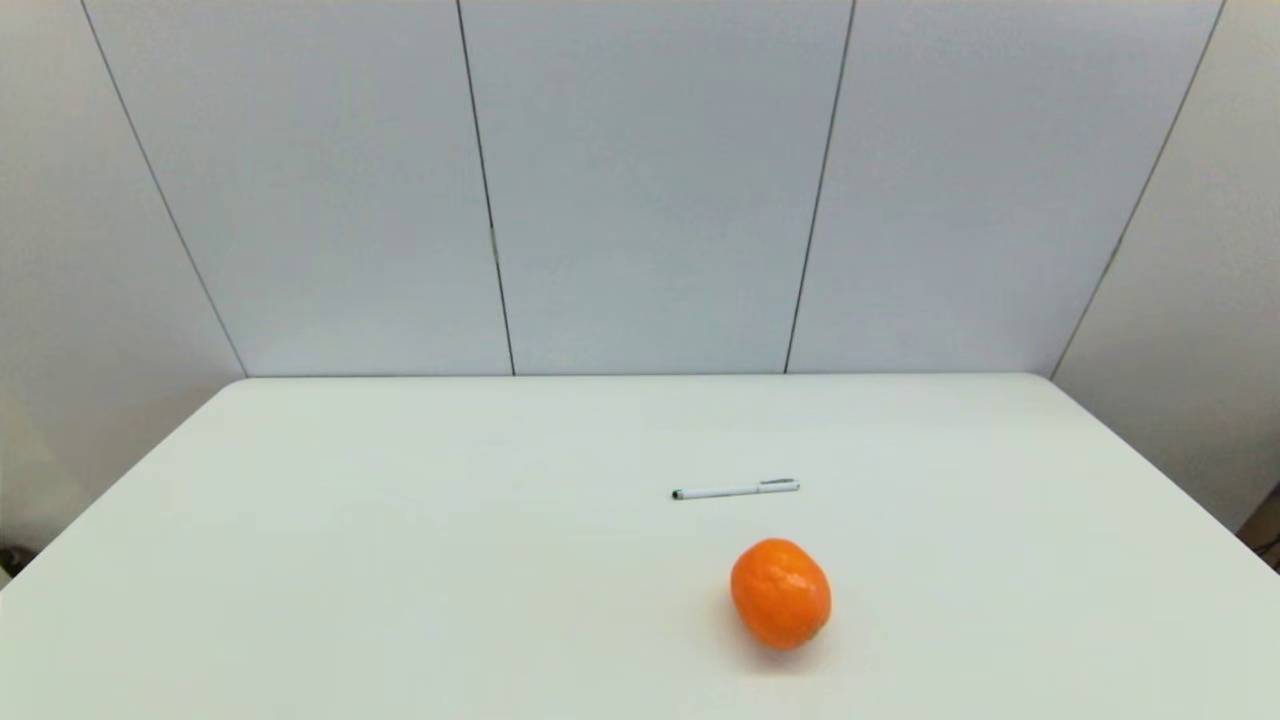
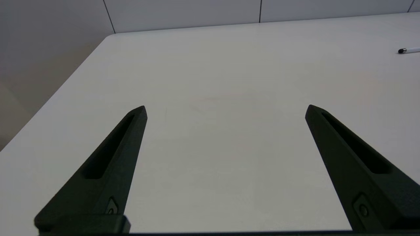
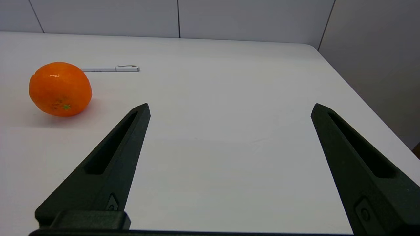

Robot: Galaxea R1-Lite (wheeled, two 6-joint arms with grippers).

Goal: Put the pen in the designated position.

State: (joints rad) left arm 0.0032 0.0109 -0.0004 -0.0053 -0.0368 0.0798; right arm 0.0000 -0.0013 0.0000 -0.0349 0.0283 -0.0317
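A slim white pen point(image 1: 736, 489) lies flat near the middle of the white table, black tip to the left, silvery clip end to the right. Its clip end point(image 3: 111, 68) shows in the right wrist view and only its black tip point(image 2: 407, 50) in the left wrist view. Neither arm appears in the head view. My left gripper point(image 2: 225, 109) hangs open over bare tabletop, far from the pen. My right gripper point(image 3: 230, 109) is open too, nothing between its fingers, with the pen well ahead of it. The designated position carries no mark that I can make out.
An orange fruit point(image 1: 781, 593) point(image 3: 60, 88) sits just in front of the pen, closer to me. The white table point(image 1: 400, 560) ends at a grey panelled wall behind, and its right edge point(image 3: 361, 98) drops off beside my right gripper.
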